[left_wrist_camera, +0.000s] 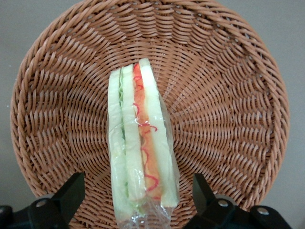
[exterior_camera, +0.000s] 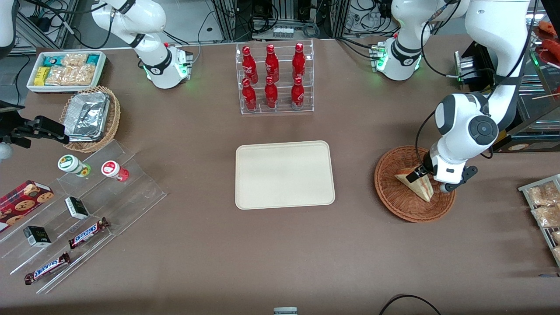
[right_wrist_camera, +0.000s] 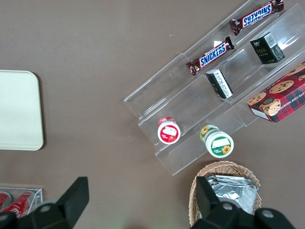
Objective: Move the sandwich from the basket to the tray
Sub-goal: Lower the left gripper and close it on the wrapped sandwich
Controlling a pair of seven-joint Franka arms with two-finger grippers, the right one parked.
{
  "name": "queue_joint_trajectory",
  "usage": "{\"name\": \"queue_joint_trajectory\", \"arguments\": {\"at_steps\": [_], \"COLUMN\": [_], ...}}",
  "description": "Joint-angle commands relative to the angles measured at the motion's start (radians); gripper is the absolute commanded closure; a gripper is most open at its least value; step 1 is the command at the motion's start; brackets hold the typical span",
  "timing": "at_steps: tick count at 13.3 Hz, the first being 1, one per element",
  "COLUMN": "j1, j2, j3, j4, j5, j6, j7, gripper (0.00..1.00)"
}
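The sandwich [left_wrist_camera: 141, 143] shows pale white bread with green and red-orange filling stripes. Under it the basket [left_wrist_camera: 228, 95] is reddish-brown woven wicker. The tray [exterior_camera: 285, 174] is plain cream, the table [exterior_camera: 280, 253] dull brown. The gripper [left_wrist_camera: 138, 200] over the basket is black.

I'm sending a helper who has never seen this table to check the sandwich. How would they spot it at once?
Start at the cream tray in the middle of the table, then look toward the working arm's end to the round reddish-brown wicker basket. The sandwich lies in it, between the open fingers of the gripper. It is the only pale triangular wedge showing green and orange filling stripes.
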Motion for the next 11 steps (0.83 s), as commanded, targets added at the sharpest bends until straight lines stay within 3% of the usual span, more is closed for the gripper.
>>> {"name": "queue_joint_trajectory", "arguments": {"at_steps": [1,3,4,7,8,11], "j1": [-0.007,-0.007,-0.007,-0.007,-0.007,-0.007], "j2": [0.002,0.008,0.013,0.013,0.010,-0.005], "j3": [0.000,0.000,0.000,0.000,-0.001,-0.003], "j4": [-0.017,-0.017,-0.015,-0.011,-0.008,0.021], "j5": [-0.012,-0.012,-0.012,-0.012,-0.012,-0.012], "j6": [0.025,0.040,0.042,0.039,0.033,-0.001], "j7": [-0.016,-0.018,-0.020,-0.046,-0.046,-0.043], "gripper": [0.00,0.05,0.19,0.84,1.00,1.00]}}
